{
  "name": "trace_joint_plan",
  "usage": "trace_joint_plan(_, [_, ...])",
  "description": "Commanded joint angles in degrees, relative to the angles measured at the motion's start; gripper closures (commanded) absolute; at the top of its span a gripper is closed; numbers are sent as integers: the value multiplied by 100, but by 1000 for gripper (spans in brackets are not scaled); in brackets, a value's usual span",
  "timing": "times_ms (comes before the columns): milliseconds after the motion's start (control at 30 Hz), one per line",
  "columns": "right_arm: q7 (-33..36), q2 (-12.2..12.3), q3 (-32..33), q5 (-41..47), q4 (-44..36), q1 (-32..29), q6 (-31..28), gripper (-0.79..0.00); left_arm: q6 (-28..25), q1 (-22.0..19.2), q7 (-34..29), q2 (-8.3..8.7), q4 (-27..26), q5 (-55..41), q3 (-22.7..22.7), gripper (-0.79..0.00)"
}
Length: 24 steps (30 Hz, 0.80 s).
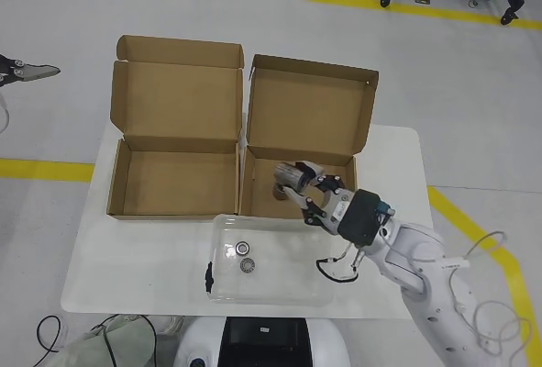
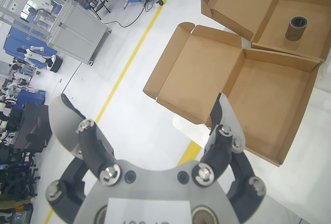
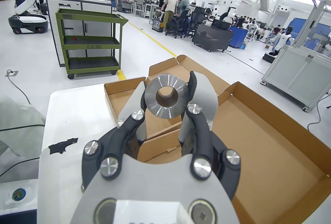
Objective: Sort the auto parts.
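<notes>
Right gripper (image 3: 167,85) clamped on steel bushing (image 3: 165,101), above right cardboard box (image 1: 307,115).
Left gripper (image 2: 142,106) is spread wide, holding nothing, over the floor left of the table (image 1: 87,275). Left cardboard box (image 1: 174,183) sits beside it. Clear bin (image 1: 316,275) holds two ring bearings (image 1: 244,248). Dark cylinder (image 2: 297,28) stands upright in right box. Gripper label print unreadable.

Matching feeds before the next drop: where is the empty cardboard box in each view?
Top view: the empty box sits left of the other box on the table.
Left wrist view: the empty box is the nearer of the two.
Right wrist view: the empty box lies beyond the right gripper holding the metal cylinder.
Shared landmark: the yellow floor line beside the table.
</notes>
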Motion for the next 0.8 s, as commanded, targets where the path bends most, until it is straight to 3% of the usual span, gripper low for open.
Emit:
trace_joint_plan(0, [0, -17, -78, 13, 61, 71, 4, 0, 0, 0, 0, 0, 0, 0, 0, -785])
trace_joint_plan(400, [58, -112, -421, 74, 362, 471, 50, 0, 0, 0, 0, 0, 0, 0, 0, -785])
trace_joint_plan(767, [25, -142, -481, 61, 465, 475, 103, 0, 0, 0, 0, 0, 0, 0, 0, -785])
